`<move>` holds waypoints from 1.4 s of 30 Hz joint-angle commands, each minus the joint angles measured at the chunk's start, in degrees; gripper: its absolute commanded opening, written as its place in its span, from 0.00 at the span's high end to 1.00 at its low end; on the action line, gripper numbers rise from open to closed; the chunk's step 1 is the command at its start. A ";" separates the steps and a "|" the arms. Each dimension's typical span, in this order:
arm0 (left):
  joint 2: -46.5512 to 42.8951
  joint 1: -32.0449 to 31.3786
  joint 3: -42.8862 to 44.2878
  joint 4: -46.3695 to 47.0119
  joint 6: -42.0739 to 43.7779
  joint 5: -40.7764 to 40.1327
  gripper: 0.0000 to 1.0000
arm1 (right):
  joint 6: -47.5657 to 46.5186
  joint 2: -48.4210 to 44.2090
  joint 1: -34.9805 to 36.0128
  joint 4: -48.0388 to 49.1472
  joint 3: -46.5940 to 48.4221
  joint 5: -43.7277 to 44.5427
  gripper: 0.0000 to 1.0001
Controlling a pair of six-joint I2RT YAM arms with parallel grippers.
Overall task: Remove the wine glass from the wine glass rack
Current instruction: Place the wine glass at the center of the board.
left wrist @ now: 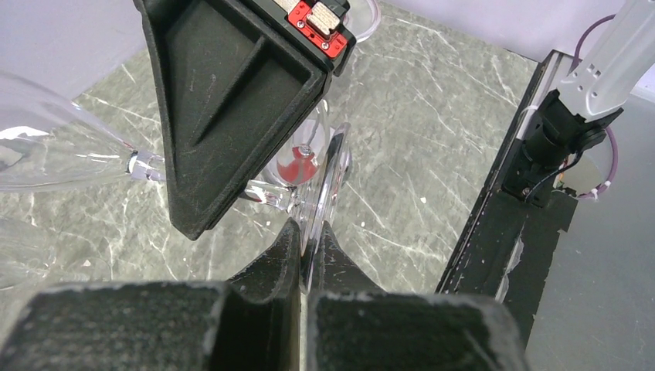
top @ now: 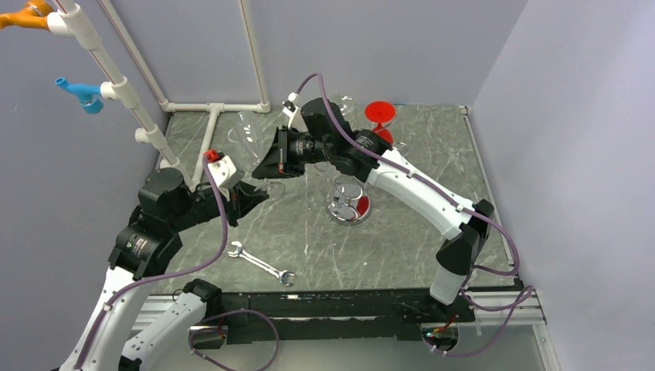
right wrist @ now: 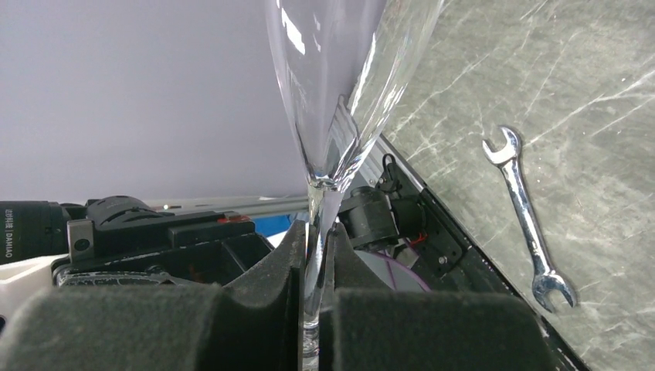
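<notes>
You are holding the wine glass [right wrist: 334, 100] tipped sideways over the worktop [top: 432, 151], left of the wine glass rack [top: 349, 209], bowl pointing away (far-left), the right claw [right wrist: 315, 241] pinching its stem, the left claw [left wrist: 307, 241] clamping its foot's rim.

1. I see a grey marbled tabletop [top: 340, 255].
2. A silver open-ended wrench [top: 261, 263] lies flat near the front edge.
3. The wine glass rack [top: 349, 207] stands mid-table on its round chrome base.
4. A white PVC pipe frame [top: 193, 107] rests at back left.

clear wine glass [right wrist: 340, 93], chrome wine glass rack [top: 344, 216], silver wrench [top: 261, 263], grey white-veined table [top: 432, 147].
</notes>
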 commanded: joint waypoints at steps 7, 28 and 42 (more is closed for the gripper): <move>0.58 -0.22 3.99 -0.44 -3.41 -0.75 0.40 | -5.97 -1.77 0.64 2.83 0.32 -1.20 1.00; 1.81 -0.24 10.56 -1.60 -14.32 -8.77 0.01 | -6.86 -4.84 0.64 5.20 -3.76 1.72 1.00; 4.94 -0.24 11.34 0.55 -23.89 -17.92 0.01 | -7.19 -9.30 0.64 10.08 -9.39 1.87 1.00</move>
